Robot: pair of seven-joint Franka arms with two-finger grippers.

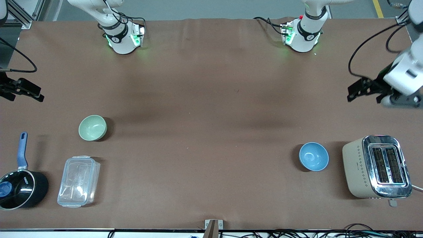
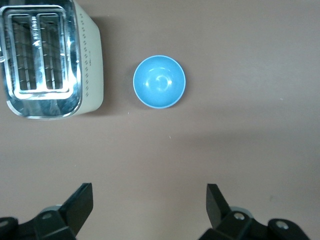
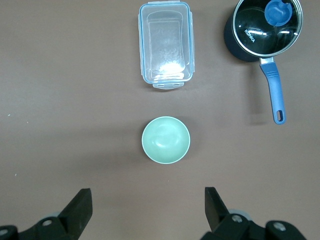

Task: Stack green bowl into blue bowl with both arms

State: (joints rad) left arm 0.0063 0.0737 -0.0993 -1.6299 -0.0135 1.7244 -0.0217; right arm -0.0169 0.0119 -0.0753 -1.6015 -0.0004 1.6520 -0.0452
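Observation:
The green bowl (image 1: 93, 127) stands upright and empty on the brown table toward the right arm's end; it also shows in the right wrist view (image 3: 166, 139). The blue bowl (image 1: 313, 156) stands upright and empty toward the left arm's end, beside the toaster; it also shows in the left wrist view (image 2: 159, 81). My right gripper (image 1: 40, 94) hangs open and empty over the table's edge at its own end, apart from the green bowl; its own view shows it too (image 3: 148, 202). My left gripper (image 1: 349, 94) hangs open and empty over bare table at its end; its own view shows it too (image 2: 150, 200).
A beige and chrome toaster (image 1: 376, 166) stands beside the blue bowl at the left arm's end. A clear plastic container (image 1: 78, 181) and a black saucepan (image 1: 20, 188) with a blue handle lie nearer the front camera than the green bowl. The arm bases stand farthest from the front camera.

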